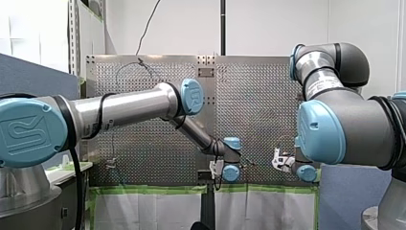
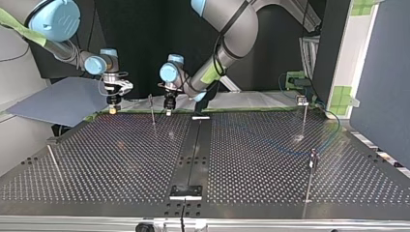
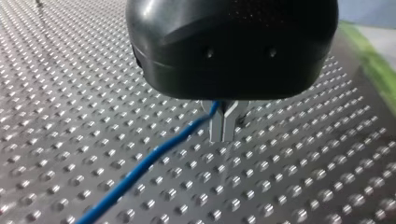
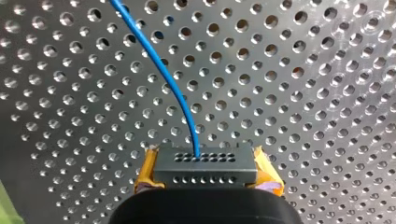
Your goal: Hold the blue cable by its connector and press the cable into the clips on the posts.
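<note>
While my right pincer (image 4: 206, 175) pinches the dark connector (image 4: 205, 163) between yellow pads, the blue cable (image 4: 159, 65) runs from it over the perforated tabletop (image 4: 317, 93). My left pincer (image 3: 223, 126) has its metal fingers pressed together on that cable farther along.

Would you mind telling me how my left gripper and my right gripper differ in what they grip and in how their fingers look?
My left gripper pinches the bare blue cable itself; my right gripper clamps the dark connector at the cable's end. My left gripper's fingers are narrow bare metal; my right gripper's carry yellow pads. Both are shut above the perforated table.
</note>
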Controlling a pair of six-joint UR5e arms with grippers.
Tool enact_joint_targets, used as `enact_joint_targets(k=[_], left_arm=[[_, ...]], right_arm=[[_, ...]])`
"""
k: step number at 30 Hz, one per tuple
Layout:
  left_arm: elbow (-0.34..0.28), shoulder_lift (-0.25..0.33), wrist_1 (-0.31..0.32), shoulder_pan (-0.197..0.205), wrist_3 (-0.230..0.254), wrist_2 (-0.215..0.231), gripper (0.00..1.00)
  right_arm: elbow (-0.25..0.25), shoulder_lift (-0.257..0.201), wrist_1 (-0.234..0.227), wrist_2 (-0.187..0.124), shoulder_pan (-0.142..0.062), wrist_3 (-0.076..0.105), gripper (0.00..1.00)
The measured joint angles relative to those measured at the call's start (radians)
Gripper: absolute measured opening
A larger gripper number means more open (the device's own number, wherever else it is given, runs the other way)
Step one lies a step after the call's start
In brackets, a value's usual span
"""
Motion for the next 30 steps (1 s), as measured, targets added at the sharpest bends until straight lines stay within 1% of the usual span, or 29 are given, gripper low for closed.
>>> enact_joint_targets(k=[3,10,21,22,23,24,25,26,27,29,30], left_arm=[[0.012,0.000,-0.001,0.007,0.000,-0.008,0.00],[0.036,0.000,0.000,0.017,0.003,-0.026,0.00],[0.058,0.000,-0.020,0.026,0.016,-0.036,0.00],[0.058,0.000,-0.022,0.026,0.016,-0.036,0.05],[0.057,0.000,-0.026,0.026,0.016,-0.036,0.17],[0.057,0.000,-0.032,0.027,0.016,-0.037,0.17],[0.056,0.000,-0.036,0.027,0.016,-0.037,0.34],[0.056,0.000,-0.042,0.027,0.017,-0.039,0.39],[0.055,0.000,-0.051,0.027,0.017,-0.044,0.39],[0.054,0.000,-0.065,0.027,0.018,-0.054,0.68],[0.054,0.000,-0.074,0.026,0.020,-0.058,0.68]], right_arm=[[-0.015,0.007,0.004,-0.001,-0.001,0.003,0.00],[-0.052,0.022,0.032,-0.001,0.000,0.002,0.00],[-0.065,0.024,0.038,-0.002,0.000,0.004,0.00],[-0.065,0.024,0.038,-0.003,0.001,0.004,0.00],[-0.065,0.024,0.038,-0.003,0.001,0.003,0.00],[-0.065,0.024,0.038,-0.003,0.002,0.003,0.00],[-0.065,0.024,0.038,-0.003,0.003,0.003,0.00],[-0.065,0.024,0.039,-0.003,0.003,0.003,0.00],[-0.065,0.024,0.039,-0.003,0.003,0.002,0.00],[-0.065,0.024,0.039,-0.003,0.003,0.002,0.00],[-0.065,0.024,0.039,-0.003,0.003,0.002,0.00]])
